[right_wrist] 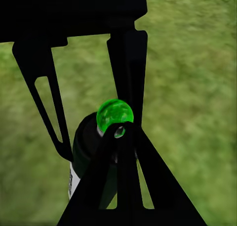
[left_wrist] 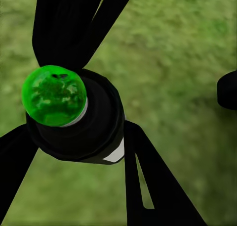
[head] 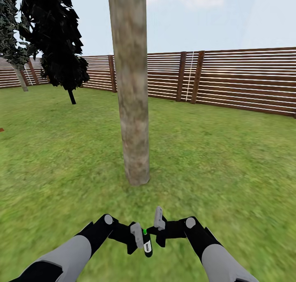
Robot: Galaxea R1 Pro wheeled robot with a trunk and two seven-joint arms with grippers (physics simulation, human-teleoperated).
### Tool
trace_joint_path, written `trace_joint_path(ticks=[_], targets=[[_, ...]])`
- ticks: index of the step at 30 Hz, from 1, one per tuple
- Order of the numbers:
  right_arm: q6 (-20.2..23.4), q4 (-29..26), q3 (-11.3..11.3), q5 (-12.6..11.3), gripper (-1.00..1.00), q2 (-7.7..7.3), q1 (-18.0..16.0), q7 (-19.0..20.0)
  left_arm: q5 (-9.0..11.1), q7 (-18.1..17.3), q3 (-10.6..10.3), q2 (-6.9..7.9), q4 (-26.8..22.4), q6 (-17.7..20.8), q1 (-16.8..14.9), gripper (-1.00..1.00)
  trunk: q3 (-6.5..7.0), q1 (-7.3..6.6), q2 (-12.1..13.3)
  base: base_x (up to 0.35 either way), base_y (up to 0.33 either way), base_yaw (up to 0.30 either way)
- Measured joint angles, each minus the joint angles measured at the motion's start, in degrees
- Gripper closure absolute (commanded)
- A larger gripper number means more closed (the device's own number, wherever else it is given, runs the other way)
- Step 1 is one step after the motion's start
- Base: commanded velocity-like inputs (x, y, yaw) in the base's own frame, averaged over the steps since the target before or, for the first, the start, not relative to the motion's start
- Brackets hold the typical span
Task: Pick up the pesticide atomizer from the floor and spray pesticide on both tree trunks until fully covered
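Both arms reach forward low, elbows out, grippers meeting at the middle over the grass (head: 230, 167). Straight ahead stands a thick tree trunk (head: 132, 88), mottled grey-brown, smooth. Brown slatted fence (head: 246, 78) behind; dark conifer (head: 57, 39) far left. Left gripper (head: 137, 237) is clamped around the spray bottle (head: 147, 245), dark body, pale label, shiny green cap. Right gripper (head: 159, 226) sits just beside the bottle top, fingers together, not clearly gripping.
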Motion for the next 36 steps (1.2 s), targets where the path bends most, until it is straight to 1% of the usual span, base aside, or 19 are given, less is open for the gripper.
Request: trace_joint_path(ticks=[3, 6, 12, 14, 16, 17, 18, 20, 23, 24, 25, 27, 28, 30, 31, 33, 34, 35, 36], targets=[[0.0, 0.0, 0.0, -0.1, 1.00, 0.02, 0.0, 0.0, 0.4, 0.0, 0.3, 0.17, 0.0, -0.2, 0.0, 1.00, 0.00, 0.00, 0.0, 0.000, 0.000, 0.000], [0.0, 0.0, 0.0, -0.1, 1.00, 0.02, 0.0, 0.0, 0.0, 0.0, 0.1, 1.19, 0.2, -0.2, 0.0, 1.00, 0.00, 0.00, 0.0, 0.000, 0.000, 0.000], [0.0, 0.0, 0.0, -0.1, 1.00, 0.02, 0.0, 0.1, -0.9, 0.0, -0.8, 8.48, 0.6, -0.2, 0.2, 1.00, 0.00, 0.00, 0.0, 0.000, 0.000, 0.000], [-0.1, 0.0, 0.0, -0.1, 1.00, 0.02, 0.0, 0.1, -2.2, 0.0, -1.0, 10.99, 0.6, -0.2, 0.3, 1.00, 0.00, 0.00, 0.0, 0.000, 0.000, 0.000], [-0.1, 0.0, 0.0, -0.1, 1.00, 0.02, 0.0, 0.1, -4.6, 0.0, -1.0, 13.94, 0.7, -0.2, 0.4, 1.00, 0.00, 0.00, 0.0, 0.000, 0.000, 0.000], [-0.1, 0.0, 0.0, -0.1, -1.00, 0.02, 0.0, 0.1, -5.7, 0.1, -1.0, 15.63, 0.7, -0.2, 0.7, 1.00, 0.00, 0.00, 0.0, 0.000, 0.000, 0.000], [-0.1, 0.0, 0.0, -0.1, -1.00, 0.02, 0.0, 0.1, -6.5, 0.1, -1.0, 17.48, 0.5, -0.2, 1.2, 1.00, 0.00, 0.00, 0.0, 0.000, 0.000, 0.000], [-0.1, 0.1, 0.0, -0.1, -1.00, 0.02, 0.0, 0.1, -6.9, 0.1, -0.8, 20.14, 0.2, -0.2, 1.6, 1.00, 0.00, 0.00, 0.0, 0.000, 0.000, 0.000], [-0.1, 0.0, 0.0, -0.1, -1.00, 0.02, 0.1, -0.1, -6.9, 0.1, -0.4, 22.45, 0.1, -0.1, 1.7, 1.00, 0.00, 0.00, 0.0, 0.000, 0.000, 0.000], [-0.1, 0.0, -0.1, 0.0, -1.00, 0.02, 0.0, -0.1, -6.7, 0.5, -0.1, 22.72, 0.1, 0.0, 1.7, 1.00, 0.00, 0.00, 0.0, 0.000, 0.000, 0.000], [-0.2, -0.1, -0.1, 0.0, -1.00, 0.02, 0.1, -0.3, -6.3, 2.5, 0.4, 22.96, 0.1, 0.1, 1.7, 1.00, 0.00, 0.00, 0.0, 0.000, 0.000, 0.000], [-0.2, 0.1, -0.2, 0.1, -1.00, -0.56, 0.2, -2.9, -5.2, 11.0, 3.8, 23.06, 0.5, 0.3, 1.7, 1.00, 0.01, 0.00, 0.0, 0.000, 0.000, 0.000], [-0.2, 0.3, -0.3, 0.1, -1.00, -1.75, 0.3, -4.7, -4.7, 13.7, 5.2, 23.00, 0.6, 0.2, 1.7, 1.00, 0.00, 0.00, 0.0, 0.000, 0.000, 0.000], [-0.2, 0.9, -0.3, -0.1, -1.00, -5.23, 0.4, -10.1, -2.1, 18.9, 9.3, 22.74, 1.2, 0.3, 1.8, 1.00, 0.00, 0.00, 0.0, 0.000, 0.000, 0.000], [-0.2, 1.8, -0.4, -0.2, -1.00, -7.00, 0.6, -13.9, 0.1, 21.1, 11.6, 22.48, 2.3, 0.4, 1.8, 1.00, 0.00, 0.00, 0.0, 0.000, 0.000, 0.000], [-0.2, 4.5, -0.4, -0.4, -1.00, -9.02, 1.5, -20.6, 3.7, 24.5, 14.6, 21.66, 4.7, 0.9, 1.8, 1.00, -0.01, 0.00, 0.0, 0.000, 0.000, 0.000], [-0.2, 7.3, -0.4, -0.3, -1.00, -9.90, 2.4, -26.9, 6.0, 27.9, 16.3, 20.67, 6.2, 1.8, 1.8, 1.00, -0.01, 0.01, 0.0, 0.000, 0.000, 0.000], [-0.3, 9.4, -0.5, -0.3, -1.00, -10.26, 3.1, -32.0, 7.3, 30.3, 17.1, 19.79, 6.9, 2.9, 1.8, 1.00, -0.01, 0.00, 0.0, 0.000, 0.000, 0.000], [-0.4, 12.6, -0.5, -0.2, -1.00, -10.54, 4.0, -40.3, 8.4, 33.8, 17.8, 18.35, 7.5, 4.9, 1.8, 1.00, -0.02, 0.01, 0.0, 0.000, 0.000, 0.000]])
